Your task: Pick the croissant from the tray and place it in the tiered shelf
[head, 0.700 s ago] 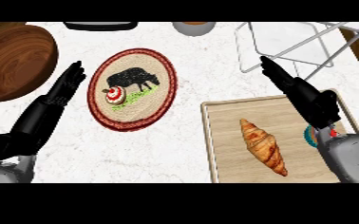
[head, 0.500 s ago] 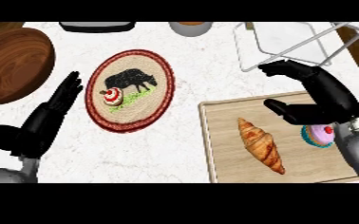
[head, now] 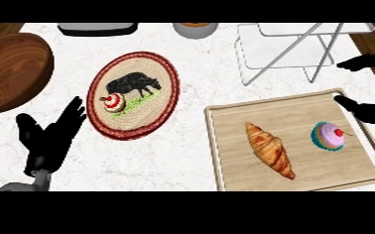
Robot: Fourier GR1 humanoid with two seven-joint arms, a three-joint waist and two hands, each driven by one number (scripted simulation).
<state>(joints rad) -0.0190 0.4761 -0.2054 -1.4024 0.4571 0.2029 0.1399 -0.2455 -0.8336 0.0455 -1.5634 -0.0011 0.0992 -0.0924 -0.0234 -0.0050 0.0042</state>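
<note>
A golden croissant (head: 271,149) lies slantwise on the wooden tray (head: 280,104) at the lower right. The tiered shelf (head: 291,50), a white wire frame with clear levels, stands behind the tray at the upper right. Only black fingertips of my right hand (head: 357,107) show at the right edge, spread apart over the tray's far right corner, well right of the croissant and holding nothing. My left hand (head: 48,138) rests open at the lower left, fingers up, far from the tray.
A pink cupcake (head: 329,135) sits on the tray right of the croissant. A round woven mat (head: 135,94) carries a small red-and-white item (head: 113,101). A brown wooden round (head: 20,69) lies at the left edge. A dark dish (head: 97,28) and a bowl (head: 195,29) stand at the back.
My right hand has drawn back to the right, off the tray's middle and mostly out of view. The left hand has sunk lower. The croissant has not moved.
</note>
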